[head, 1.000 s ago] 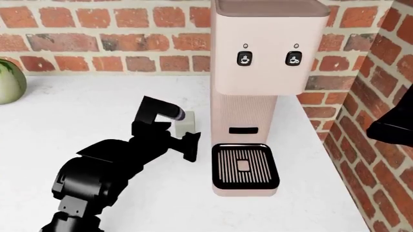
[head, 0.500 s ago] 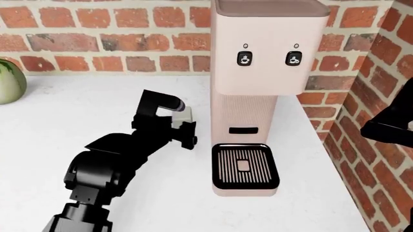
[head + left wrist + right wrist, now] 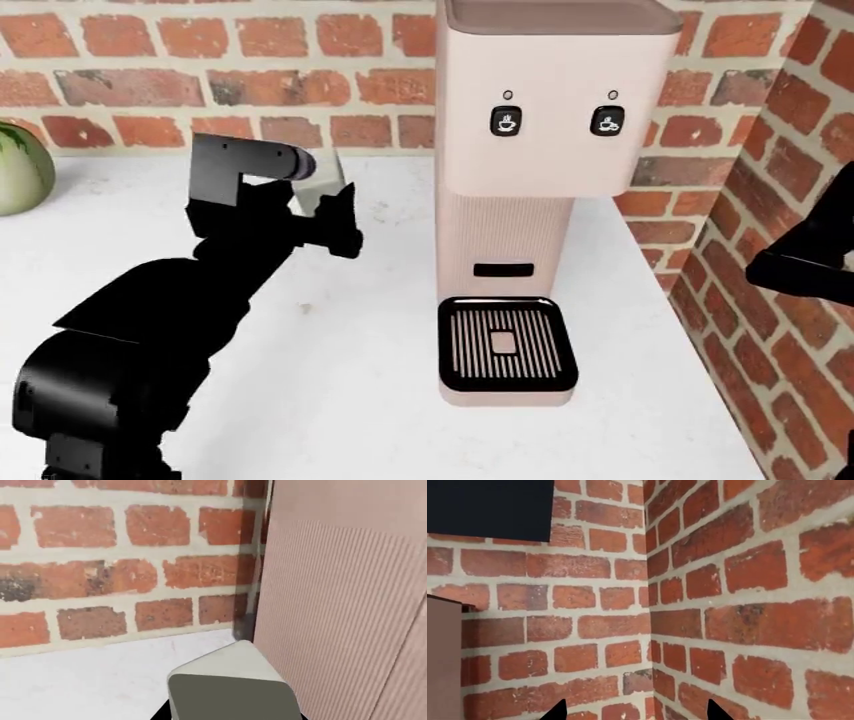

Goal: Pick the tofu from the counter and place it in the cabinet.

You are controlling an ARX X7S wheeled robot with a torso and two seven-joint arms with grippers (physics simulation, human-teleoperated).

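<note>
Brick wall (image 3: 267,80) backs the white counter (image 3: 347,380). Left of the pink coffee machine (image 3: 541,200), the left gripper (image 3: 310,200) is clamped on the tofu (image 3: 318,188), lifted off the counter. Right gripper's (image 3: 635,715) 2 tips stand apart.

Head view downward over counter (image 3: 160,300), wrist views close on brick wall (image 3: 100,570)

Tofu (image 3: 318,190): small off-white block, soft rounded edges, greyish on its shaded face. Clamped in left gripper (image 3: 315,200), raised off the counter (image 3: 160,230), left of the coffee machine. Counter: flat white, faintly specked, running back to the brick wall.
</note>
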